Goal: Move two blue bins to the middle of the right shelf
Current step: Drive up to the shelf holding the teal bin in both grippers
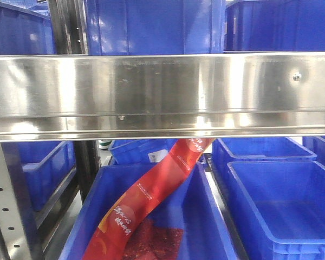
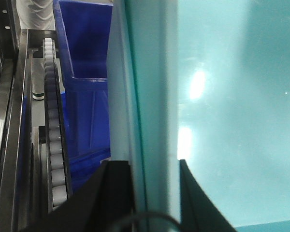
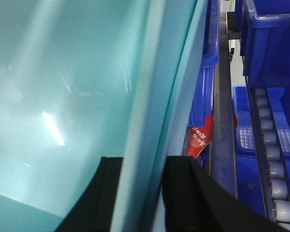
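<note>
A long red packet [image 1: 151,197] lying in the near blue bin [image 1: 206,216] carries white and gold Chinese characters, too small to make out. The same red packet shows white print in the right wrist view, equally unreadable.

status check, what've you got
left gripper, right gripper both clamped on held bin walls. steel shelf beam dead ahead. red packet in lower bin.

blue bins [image 1: 281,208] upright on shelf, several alike.
</note>
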{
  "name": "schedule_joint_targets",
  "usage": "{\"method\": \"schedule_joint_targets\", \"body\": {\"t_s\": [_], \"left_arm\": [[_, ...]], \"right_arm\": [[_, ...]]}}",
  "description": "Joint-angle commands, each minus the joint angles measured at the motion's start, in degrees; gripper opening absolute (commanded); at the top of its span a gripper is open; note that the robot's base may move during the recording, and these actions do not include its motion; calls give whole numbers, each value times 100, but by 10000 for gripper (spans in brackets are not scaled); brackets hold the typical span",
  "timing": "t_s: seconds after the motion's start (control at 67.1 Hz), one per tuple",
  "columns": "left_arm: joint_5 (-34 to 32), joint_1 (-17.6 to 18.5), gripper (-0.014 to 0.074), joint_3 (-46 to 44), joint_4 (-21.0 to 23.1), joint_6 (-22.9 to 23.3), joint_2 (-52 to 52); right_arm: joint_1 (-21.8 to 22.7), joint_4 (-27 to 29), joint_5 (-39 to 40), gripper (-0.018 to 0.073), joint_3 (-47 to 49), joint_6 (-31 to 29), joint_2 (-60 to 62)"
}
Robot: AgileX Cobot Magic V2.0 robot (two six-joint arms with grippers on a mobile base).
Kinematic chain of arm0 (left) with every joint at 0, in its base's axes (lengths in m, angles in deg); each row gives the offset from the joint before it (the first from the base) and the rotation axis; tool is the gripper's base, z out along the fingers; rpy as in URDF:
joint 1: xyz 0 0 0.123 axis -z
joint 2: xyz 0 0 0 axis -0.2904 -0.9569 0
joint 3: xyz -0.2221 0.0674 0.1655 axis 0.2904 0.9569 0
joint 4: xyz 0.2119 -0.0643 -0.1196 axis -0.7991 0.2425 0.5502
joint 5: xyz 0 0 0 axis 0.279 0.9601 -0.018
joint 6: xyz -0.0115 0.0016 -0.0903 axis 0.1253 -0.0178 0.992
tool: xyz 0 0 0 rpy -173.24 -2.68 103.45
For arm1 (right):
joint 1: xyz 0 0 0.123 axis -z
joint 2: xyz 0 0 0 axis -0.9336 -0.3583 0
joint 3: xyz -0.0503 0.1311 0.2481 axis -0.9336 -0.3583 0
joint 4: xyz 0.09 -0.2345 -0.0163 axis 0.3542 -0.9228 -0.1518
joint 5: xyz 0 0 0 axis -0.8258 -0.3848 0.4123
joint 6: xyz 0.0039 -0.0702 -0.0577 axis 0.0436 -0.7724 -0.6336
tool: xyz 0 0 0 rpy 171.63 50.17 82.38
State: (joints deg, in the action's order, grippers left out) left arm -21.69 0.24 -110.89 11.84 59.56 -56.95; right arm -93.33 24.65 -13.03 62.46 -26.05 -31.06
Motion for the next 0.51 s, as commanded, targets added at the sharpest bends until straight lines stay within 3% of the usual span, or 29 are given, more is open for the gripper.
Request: {"method": "schedule_joint_targets", "body": {"t_s": [0.0, 0.119, 0.328, 0.492], "left_arm": [[-777, -9, -111, -103, 73, 18, 77], [-640, -9, -111, -103, 73, 18, 77], [699, -9, -111, -103, 76, 6, 77], [1281, -9, -111, -84, 53, -94, 77]], "right_arm": [[-6, 60, 387, -154, 104, -150, 105], [-6, 60, 421, -154, 104, -150, 105], [-6, 60, -329, -154, 104, -150, 66], [-6, 60, -507, -154, -185, -150, -27]]}}
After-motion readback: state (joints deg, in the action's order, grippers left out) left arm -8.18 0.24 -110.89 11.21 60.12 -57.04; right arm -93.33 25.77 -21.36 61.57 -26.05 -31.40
